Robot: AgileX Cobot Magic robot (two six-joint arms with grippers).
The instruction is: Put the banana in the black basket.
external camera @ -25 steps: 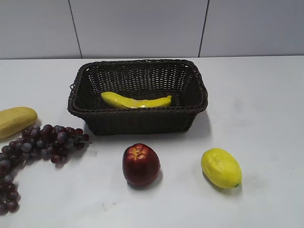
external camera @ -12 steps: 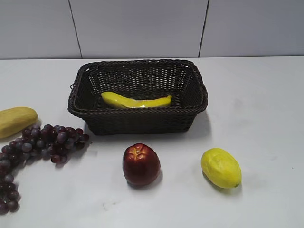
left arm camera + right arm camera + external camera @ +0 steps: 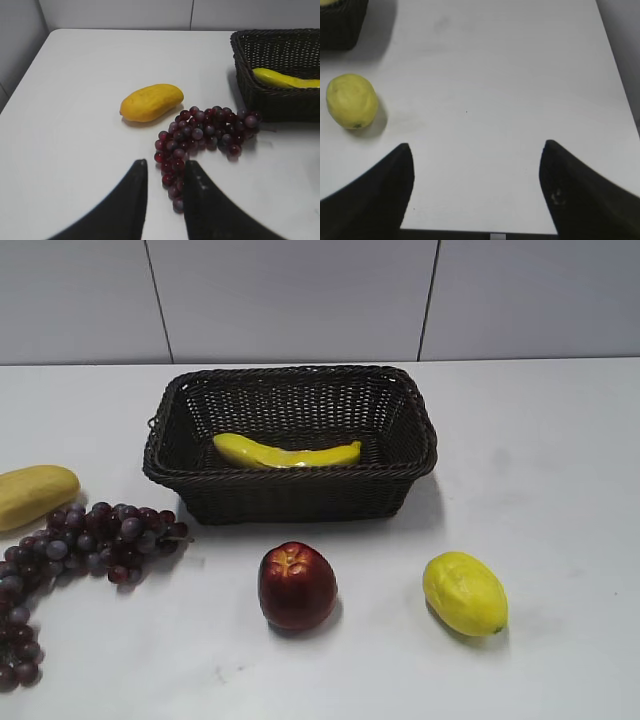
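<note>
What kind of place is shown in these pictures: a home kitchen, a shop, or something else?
Probably a robot test bench, not a kitchen: a bare white table before plain grey wall panels, with only fruit laid out around a black basket and the banana inside.

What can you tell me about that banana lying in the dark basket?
The banana is long, slim, gently curved, glossy bright yellow, and looks like plastic. It lies on its side on the floor of the black basket, along the front wall, its tapered end pointing right. Neither gripper touches it. The left wrist view shows one end of it over the basket rim.
</note>
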